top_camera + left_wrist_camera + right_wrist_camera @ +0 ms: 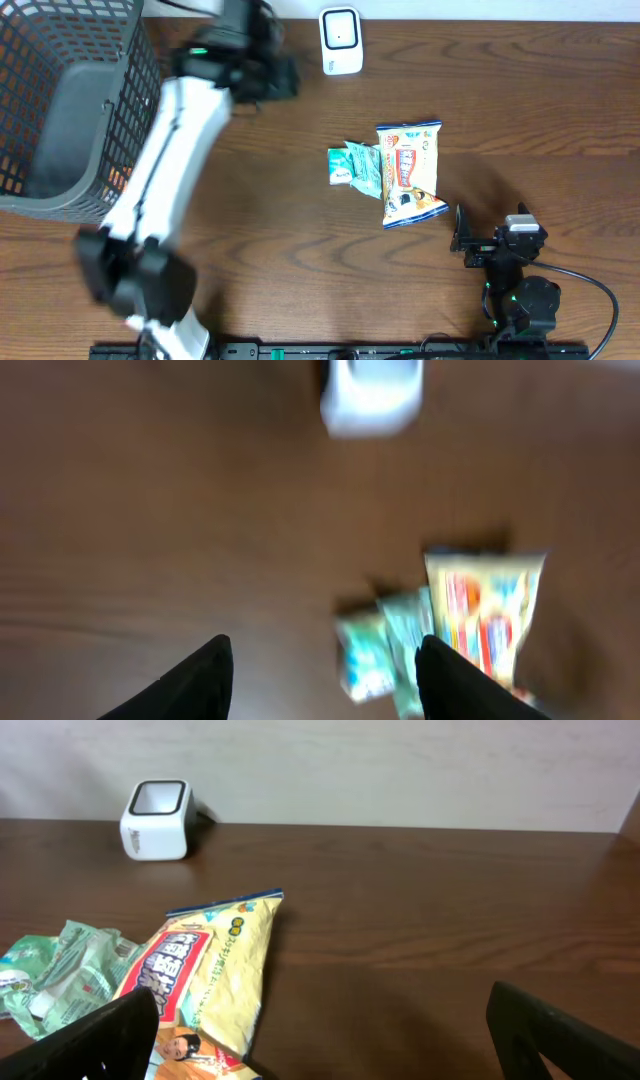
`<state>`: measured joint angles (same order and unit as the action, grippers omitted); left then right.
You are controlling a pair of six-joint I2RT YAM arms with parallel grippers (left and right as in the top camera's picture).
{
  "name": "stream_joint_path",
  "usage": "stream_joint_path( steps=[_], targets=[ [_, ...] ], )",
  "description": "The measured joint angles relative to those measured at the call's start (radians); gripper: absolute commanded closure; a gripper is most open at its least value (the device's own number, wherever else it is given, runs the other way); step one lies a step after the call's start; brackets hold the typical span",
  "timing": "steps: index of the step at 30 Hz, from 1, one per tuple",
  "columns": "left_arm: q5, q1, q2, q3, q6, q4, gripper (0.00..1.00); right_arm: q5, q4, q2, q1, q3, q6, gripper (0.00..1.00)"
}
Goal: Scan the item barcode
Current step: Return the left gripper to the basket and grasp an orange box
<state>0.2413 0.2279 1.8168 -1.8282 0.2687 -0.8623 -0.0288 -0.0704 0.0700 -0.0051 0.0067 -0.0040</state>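
Two items lie together mid-table: a yellow snack packet (408,172) (210,970) (485,615) and, to its left, a crumpled green packet (355,168) (60,970) (385,645). No barcode shows on either. The white scanner (341,41) (157,818) (372,395) stands at the table's far edge. My left gripper (272,76) (325,665) hovers left of the scanner, open and empty, and its view is blurred. My right gripper (459,238) (325,1030) is held still above the table near the front right, wide open and empty, a little right of the yellow packet.
A grey wire basket (70,110) fills the far left corner, beside the left arm's white link (170,150). A black cable (590,290) loops by the right arm's base. A pale wall runs behind the scanner.
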Motion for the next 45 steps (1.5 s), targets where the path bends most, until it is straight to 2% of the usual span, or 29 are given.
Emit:
stream_joint_path(
  steps=[5,10,16,22,27,36,45],
  targets=[
    [-0.177,-0.151,-0.205,-0.009,-0.008,0.131,0.35,0.000,0.000,0.000,0.000,0.000,0.000,0.01],
    [-0.319,-0.327,-0.299,-0.018,-0.008,0.187,0.35,0.000,0.000,0.000,0.000,0.000,0.000,0.01],
    [-0.383,-0.581,-0.261,-0.020,-0.008,0.131,0.35,0.000,0.000,0.000,0.000,0.000,0.000,0.01],
    [-0.401,-0.755,-0.157,-0.020,-0.008,0.014,0.35,0.000,0.000,0.000,0.000,0.000,0.000,0.01],
    [-0.328,-0.808,-0.097,-0.019,-0.024,-0.050,0.35,0.000,0.000,0.000,0.000,0.000,0.000,0.01],
    [-0.176,-0.806,0.000,-0.011,-0.232,-0.106,0.35,0.000,0.000,0.000,0.000,0.000,0.000,0.01],
    [-0.058,-0.835,0.154,0.001,-0.388,-0.283,0.34,0.000,0.000,0.000,0.000,0.000,0.000,0.01]
  ],
)
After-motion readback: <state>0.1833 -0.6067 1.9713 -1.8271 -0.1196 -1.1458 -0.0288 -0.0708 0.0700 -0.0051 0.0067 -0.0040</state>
